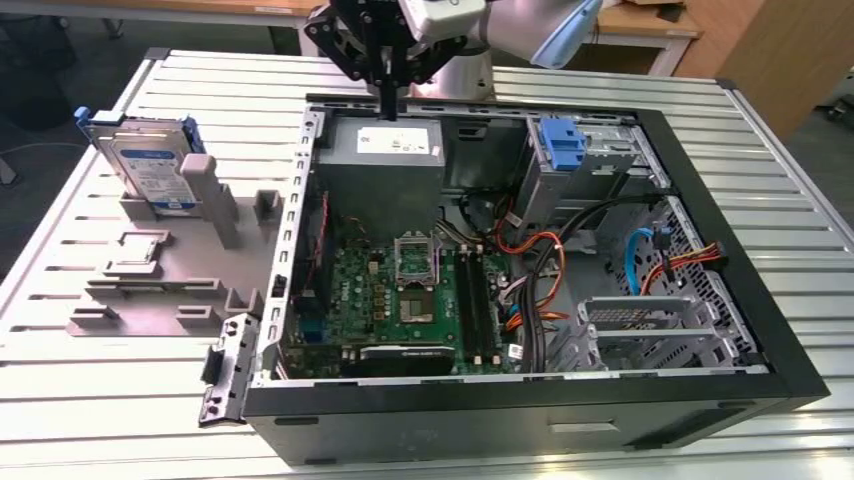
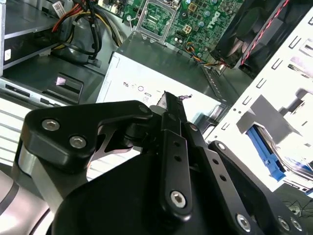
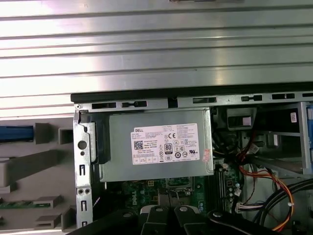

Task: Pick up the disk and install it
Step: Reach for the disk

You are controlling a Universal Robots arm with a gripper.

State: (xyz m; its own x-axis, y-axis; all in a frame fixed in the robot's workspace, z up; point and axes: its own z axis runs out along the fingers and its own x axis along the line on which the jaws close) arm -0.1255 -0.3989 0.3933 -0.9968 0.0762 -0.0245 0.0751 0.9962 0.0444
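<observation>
Black gripper [image 1: 388,110] hangs over power supply [image 1: 380,145] at rear of open case [image 1: 534,400], jaws closed together, holding nothing. Well apart, disk [image 1: 144,165] stands upright in grey holder [image 1: 200,185] on table [image 1: 80,400], exterior view's left.

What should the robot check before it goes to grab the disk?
1. Disk stands upright in the grey holder, untouched: ok.
2. Gripper carries nothing: ok.
3. Gripper above the disk: not ok; it hangs over the power supply.
4. Jaws open for grabbing: not ok; shut.
5. Free slot for the disk in the computer case: cannot tell.
</observation>
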